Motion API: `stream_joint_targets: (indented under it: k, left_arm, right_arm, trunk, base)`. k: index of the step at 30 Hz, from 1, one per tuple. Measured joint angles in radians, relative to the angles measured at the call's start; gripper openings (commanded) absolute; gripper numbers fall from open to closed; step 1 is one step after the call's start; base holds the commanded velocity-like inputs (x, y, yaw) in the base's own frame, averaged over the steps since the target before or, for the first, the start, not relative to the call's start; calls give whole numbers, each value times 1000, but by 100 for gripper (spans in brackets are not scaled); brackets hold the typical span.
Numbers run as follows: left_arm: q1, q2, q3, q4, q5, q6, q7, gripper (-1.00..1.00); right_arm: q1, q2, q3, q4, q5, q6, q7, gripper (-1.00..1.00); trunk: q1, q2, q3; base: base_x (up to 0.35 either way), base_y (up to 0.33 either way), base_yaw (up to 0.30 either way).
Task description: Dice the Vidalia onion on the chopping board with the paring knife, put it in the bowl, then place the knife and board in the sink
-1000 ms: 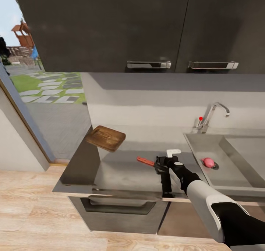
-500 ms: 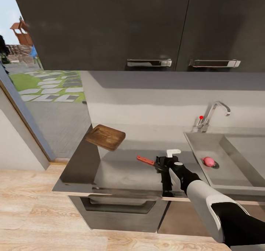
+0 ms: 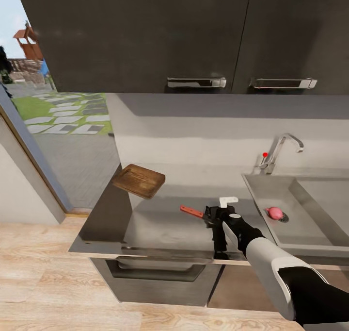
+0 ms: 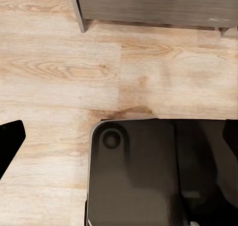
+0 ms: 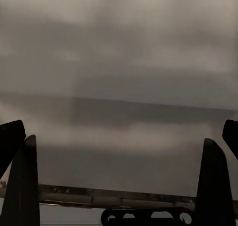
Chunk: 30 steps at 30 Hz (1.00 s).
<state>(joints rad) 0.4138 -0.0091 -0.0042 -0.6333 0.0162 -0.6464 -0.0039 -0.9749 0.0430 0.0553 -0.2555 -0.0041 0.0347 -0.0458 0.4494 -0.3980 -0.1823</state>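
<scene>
**Onion in the sink, knife and board on the counter**

The sink [image 3: 271,195] is a grey metal basin at the right end of the countertop [image 3: 160,224]. Inside it lies the Vidalia onion [image 3: 274,213], a small pink ball, right beside the dark drain. Nothing else can be seen in the basin. The tap [image 3: 281,149] with its little red knob stands at the back of the sink.

The chopping board [image 3: 139,181] sits near the back left corner of the countertop, and it looks tipped up a bit. The paring knife [image 3: 192,211] lies flat in the middle, with its orange-red handle showing. Its blade end goes behind the right gripper [image 3: 219,220], so that part is hidden. A small white thing [image 3: 228,201] pokes out just behind the gripper. It is part of the robot's own arm.

In the right wrist view, the right gripper's two dark fingers [image 5: 214,186] stand far apart with nothing between them. They face a blurry grey surface.

The left wrist view shows a wooden floor [image 4: 59,77] and the robot's dark base [image 4: 148,176]. One dark fingertip [image 4: 10,141] peeks in at each side edge, so I can tell the left gripper is spread.
</scene>
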Motion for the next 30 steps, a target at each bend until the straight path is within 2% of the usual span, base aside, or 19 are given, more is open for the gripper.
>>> stream_joint_targets:
  k: [9, 30]
  left_arm:
    - [0, 0, 0, 0, 0, 0, 0, 100]
    - [0, 0, 0, 0, 0, 0, 1, 100]
  right_arm:
    - [0, 0, 0, 0, 0, 0, 0, 100]
    - [0, 2, 0, 0, 0, 0, 0, 100]
  trunk:
    - [0, 0, 0]
    - [0, 0, 0]
  base:
    - [-194, 0, 0]
    - [-9, 0, 0]
